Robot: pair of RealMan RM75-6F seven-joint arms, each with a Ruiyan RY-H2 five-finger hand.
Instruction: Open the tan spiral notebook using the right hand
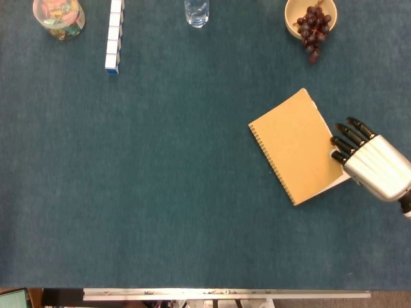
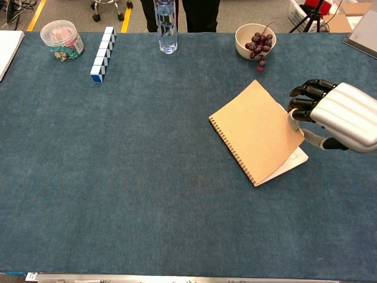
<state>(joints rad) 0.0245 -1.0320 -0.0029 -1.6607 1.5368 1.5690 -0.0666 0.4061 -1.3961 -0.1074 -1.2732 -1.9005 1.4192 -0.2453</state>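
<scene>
Blue-carpeted table [image 1: 160, 192] fills both views, carrying the tan spiral notebook [image 1: 297, 145] on its right half. The notebook lies askew: its coil edge runs diagonally along the lower-left side, from upper left toward lower right, so the long axis slants across the table, not parallel to any table edge. The right robot hand [image 1: 372, 163] sits directly to the right of the notebook, at the free edge opposite the coil. Its dark fingertips [image 2: 301, 103] rest against the cover's outer edge, and the thumb appears to lie beneath that edge, so the cover is pinched there. In the chest view the cover stands slightly raised above the white pages [image 2: 293, 162], which show as a pale wedge at the lower right corner. The opening is judged barely begun. Because the coil lies to the left of the robot hand, the cover must swing up and over toward the left, hinging about that diagonal line. The left robot hand appears in neither view.
</scene>
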